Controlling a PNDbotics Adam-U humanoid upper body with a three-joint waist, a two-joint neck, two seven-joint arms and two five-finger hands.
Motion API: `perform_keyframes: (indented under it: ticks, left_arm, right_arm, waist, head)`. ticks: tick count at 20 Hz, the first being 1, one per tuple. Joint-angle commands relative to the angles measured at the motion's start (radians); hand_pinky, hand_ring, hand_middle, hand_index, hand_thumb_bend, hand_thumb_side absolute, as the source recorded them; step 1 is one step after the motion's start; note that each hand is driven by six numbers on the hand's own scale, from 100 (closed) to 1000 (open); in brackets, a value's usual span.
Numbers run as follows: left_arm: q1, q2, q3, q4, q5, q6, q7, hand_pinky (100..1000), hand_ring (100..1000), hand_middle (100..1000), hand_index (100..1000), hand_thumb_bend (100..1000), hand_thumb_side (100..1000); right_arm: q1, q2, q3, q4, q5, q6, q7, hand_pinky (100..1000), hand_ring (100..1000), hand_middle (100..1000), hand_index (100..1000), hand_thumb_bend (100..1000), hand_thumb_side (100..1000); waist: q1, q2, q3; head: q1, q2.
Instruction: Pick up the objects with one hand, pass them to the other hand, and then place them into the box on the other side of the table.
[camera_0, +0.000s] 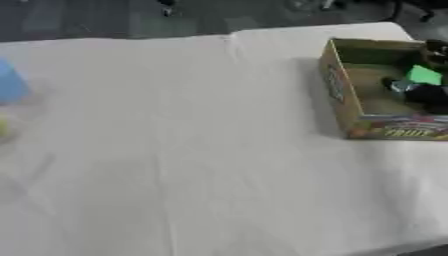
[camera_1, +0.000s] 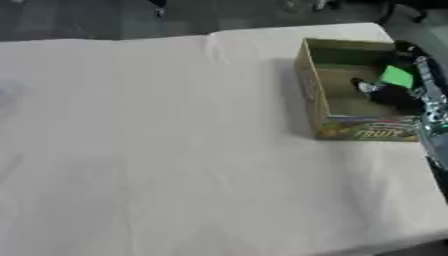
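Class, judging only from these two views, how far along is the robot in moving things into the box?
Done: the handover looks finished. In hand: the right hand is inside the box with a green object; whether it is released is unclear. Left: a blue object sits at the table's left edge.

Lab (white-clothed table (camera_0: 201, 150), dark floor (camera_0: 105, 17))

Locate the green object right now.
The green object is inside the cardboard box at the table's far right, in both eye views. The right hand is in the box right beside it; whether it grips the object is unclear.
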Motion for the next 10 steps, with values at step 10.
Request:
perform_keyframes:
  ticks: [10]
  left_arm:
    - [-0.015, 0.044, 0.069, 0.003, -0.038, 0.056, 0.110, 724, 669, 575, 791, 581, 102]
  right_arm:
    - [-0.035, -0.040, -0.005, -0.159, -0.181, -0.025, -0.048, 948, 926, 894, 911, 326, 241]
  waist:
    - [0.006, -0.017, 0.006]
  head:
    - [0.177, 0.004]
